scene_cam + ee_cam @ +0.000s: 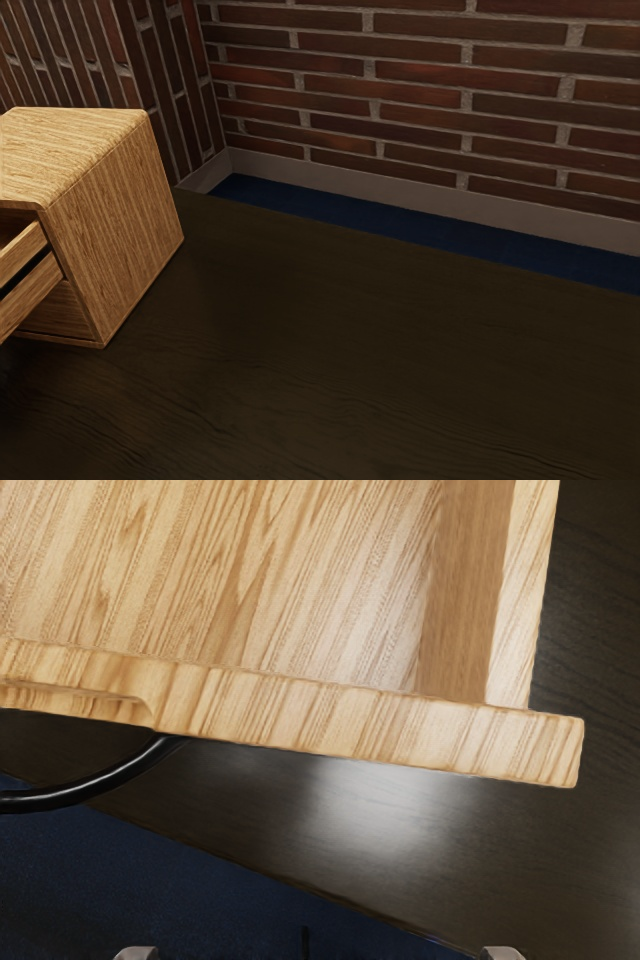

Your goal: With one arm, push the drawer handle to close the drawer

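Wrist view: end effector [319, 953], released, fingertips spread apart; wooden drawer [380, 725], extended, with curved black handle [85, 788] on its front. Exterior view: wooden cabinet [120, 230], at the exterior view's left, standing on dark bench [350, 350]; brick wall [420, 90] beyond.

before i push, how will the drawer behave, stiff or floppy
The drawer is likely stiff: its wooden front looks thick. It should slide rather than tip, since the cabinet holds it. The handle is curved and glossy, so a push there might slip.
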Available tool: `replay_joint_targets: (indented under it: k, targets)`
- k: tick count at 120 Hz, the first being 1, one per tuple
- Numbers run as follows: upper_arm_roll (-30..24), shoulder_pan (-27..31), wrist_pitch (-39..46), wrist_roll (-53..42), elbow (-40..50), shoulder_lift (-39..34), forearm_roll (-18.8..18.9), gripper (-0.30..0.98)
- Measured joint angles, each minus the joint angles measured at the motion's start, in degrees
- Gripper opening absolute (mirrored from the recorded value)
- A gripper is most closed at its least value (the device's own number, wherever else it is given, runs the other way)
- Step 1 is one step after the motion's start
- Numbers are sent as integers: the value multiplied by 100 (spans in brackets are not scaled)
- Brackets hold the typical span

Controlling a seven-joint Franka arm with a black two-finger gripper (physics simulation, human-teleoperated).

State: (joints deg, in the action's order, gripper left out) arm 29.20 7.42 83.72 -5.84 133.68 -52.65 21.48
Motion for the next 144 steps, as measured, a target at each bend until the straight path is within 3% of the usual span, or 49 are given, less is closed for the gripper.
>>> replay_joint_targets:
  k: [23,44,80,144]
  targets:
    - [846,-51,499,-214,154,52,605,7]
    - [1196,-82,837,-526,239,63,900,-4]
    - [1210,-6,1384,-835,752,44,1328,-9]
    - [1142,-12,1845,-1009,720,47,1387,-10]
